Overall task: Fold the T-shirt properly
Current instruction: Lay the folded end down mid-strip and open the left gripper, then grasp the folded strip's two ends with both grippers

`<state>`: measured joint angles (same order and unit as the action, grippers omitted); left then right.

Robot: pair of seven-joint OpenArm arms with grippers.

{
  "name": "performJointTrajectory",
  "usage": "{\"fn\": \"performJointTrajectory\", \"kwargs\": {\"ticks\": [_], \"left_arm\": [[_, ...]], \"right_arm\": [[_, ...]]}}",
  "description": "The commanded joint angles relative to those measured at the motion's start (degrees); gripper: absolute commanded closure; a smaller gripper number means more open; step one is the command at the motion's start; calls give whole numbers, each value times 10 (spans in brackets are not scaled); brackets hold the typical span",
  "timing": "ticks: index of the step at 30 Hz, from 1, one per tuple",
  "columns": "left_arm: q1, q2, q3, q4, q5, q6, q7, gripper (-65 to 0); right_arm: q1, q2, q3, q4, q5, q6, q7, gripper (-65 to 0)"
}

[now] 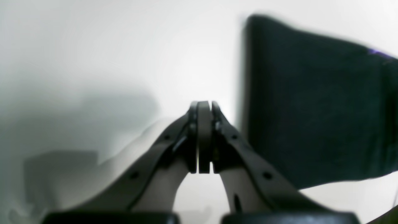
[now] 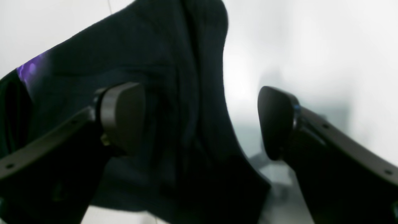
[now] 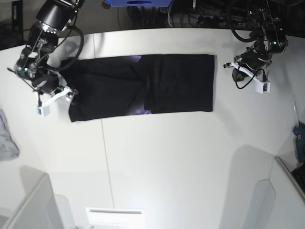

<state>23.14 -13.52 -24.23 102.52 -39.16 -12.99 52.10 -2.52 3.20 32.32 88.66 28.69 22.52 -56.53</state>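
Observation:
The black T-shirt [image 3: 143,86] lies flat across the far half of the white table [image 3: 181,157] as a long band, with its right part folded over. Purple print shows at its edges [image 3: 144,112]. My left gripper [image 3: 238,69] hangs just off the shirt's right edge. In the left wrist view the left gripper [image 1: 204,107] is shut with nothing between its pads, and the T-shirt [image 1: 311,109] lies to its right. My right gripper [image 3: 66,90] is at the shirt's left end. The right gripper [image 2: 199,119] stands open above the T-shirt [image 2: 174,93], holding nothing.
A small grey cloth [image 3: 6,138] lies at the table's left edge. A teal tool [image 3: 299,138] sits at the right edge. White panels rise at the front left [image 3: 28,205] and front right [image 3: 281,200]. Cables and a blue object [image 3: 138,3] are behind the table.

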Motion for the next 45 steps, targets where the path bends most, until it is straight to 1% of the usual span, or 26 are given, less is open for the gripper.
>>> {"fn": "performJointTrajectory", "kwargs": {"ticks": [1,3,7,10,14,16,20,21,23,26,30,31,34,37,40,42,44,45], "left_arm": [[-8,-3,0,-1,-8,-13,-19,0],[-17,-3,4,-30,-5,-19,-39,0],[-33,-4,51,-55,39,-20,-65,0],[-38,-2,88,-57,66,-20,-70,0],[-52,1,113,-59,74,-20,-70,0],[-59,6,121,-76,73,-20,-70,0],[-77,10,128,-112,74,-20,-70,0],[-79,13,128,-119,74,-20,-70,0],[-80,16,128,-127,74,-20,-70,0],[-81,17,128,-128,74,-20,-70,0],[-96,16,164,-132,74,-20,-70,0],[-98,16,172,-134,74,-20,-70,0],[-111,19,195,-135,74,-18,-70,0],[-124,32,211,-135,74,-18,-69,0],[-135,44,213,-135,74,-18,-66,0],[-143,57,214,-135,74,-18,-65,0],[-149,63,217,-135,74,-18,-64,0],[-153,62,230,-135,74,-18,-64,0]], "right_arm": [[7,6,-1,-4,9,2,12,-485],[6,7,-1,-25,9,2,15,-468],[-9,4,-5,-26,10,3,15,-467],[-22,3,-43,-23,10,19,18,-462],[-33,1,-68,-22,10,20,19,-461],[-35,-6,-68,-23,10,20,20,-461],[-34,-4,-69,-25,10,20,20,-456],[-33,-3,-69,-25,10,20,20,-441],[-31,-3,-69,-25,10,20,20,-365],[-29,-5,-70,-25,10,20,20,-209],[-10,-2,-70,-26,10,20,20,-15],[-4,-1,-70,-27,8,20,19,0],[11,9,-70,-24,6,20,15,0],[15,15,-71,-17,6,19,15,0],[10,15,-71,13,6,19,14,0],[9,14,-71,35,5,18,0,0],[7,11,-71,59,5,18,-14,0],[4,11,-71,76,5,18,-19,0]]}}
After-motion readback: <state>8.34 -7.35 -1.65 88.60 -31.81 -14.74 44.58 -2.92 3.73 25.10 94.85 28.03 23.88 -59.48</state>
